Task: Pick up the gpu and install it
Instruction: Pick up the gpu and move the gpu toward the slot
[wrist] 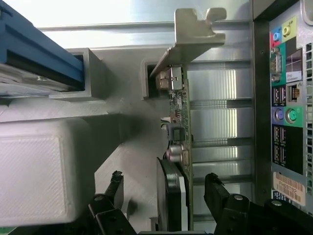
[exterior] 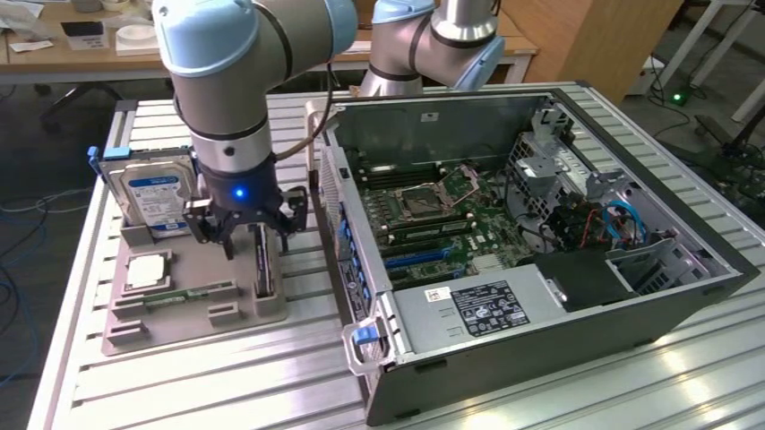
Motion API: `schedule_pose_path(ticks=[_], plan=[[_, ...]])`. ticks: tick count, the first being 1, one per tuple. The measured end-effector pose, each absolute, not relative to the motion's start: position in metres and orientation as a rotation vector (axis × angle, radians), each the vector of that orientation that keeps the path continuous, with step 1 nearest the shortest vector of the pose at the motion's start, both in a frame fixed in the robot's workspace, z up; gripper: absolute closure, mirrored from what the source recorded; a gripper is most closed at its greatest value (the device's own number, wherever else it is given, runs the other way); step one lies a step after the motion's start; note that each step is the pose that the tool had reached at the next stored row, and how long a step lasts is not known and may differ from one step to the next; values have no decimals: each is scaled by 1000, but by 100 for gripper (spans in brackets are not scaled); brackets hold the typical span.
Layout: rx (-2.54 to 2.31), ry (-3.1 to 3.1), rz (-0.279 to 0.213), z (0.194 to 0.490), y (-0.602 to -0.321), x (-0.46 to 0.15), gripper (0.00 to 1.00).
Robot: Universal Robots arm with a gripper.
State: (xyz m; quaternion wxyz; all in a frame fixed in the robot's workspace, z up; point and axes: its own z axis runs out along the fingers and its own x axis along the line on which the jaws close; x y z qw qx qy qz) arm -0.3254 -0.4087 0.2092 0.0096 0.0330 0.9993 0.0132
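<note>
Grey plastic tray (exterior: 132,333), exterior view's left: I log the gpu (wrist: 179,112) standing on edge in its slot, silver bracket at one end. Hard drive (exterior: 153,193): blue-white label, text unreadable to me. Computer case (exterior: 669,296): black power-supply label (exterior: 485,305), print too small to read. Arm upright, wrist pointing straight down. Gripper (wrist: 166,188) straddles the card, jaws wide, fingers (wrist: 115,182) not touching it.

Gpu (wrist: 179,115): thin dark card, standing on edge in grey holder (exterior: 179,315) slot (silver bracket (wrist: 195,34) at end).
</note>
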Motion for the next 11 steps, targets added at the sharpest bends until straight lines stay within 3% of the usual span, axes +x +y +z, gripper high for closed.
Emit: schedule_pose_path(ticks=[11], plan=[[116,3120,39,201,-412,-325,24]])
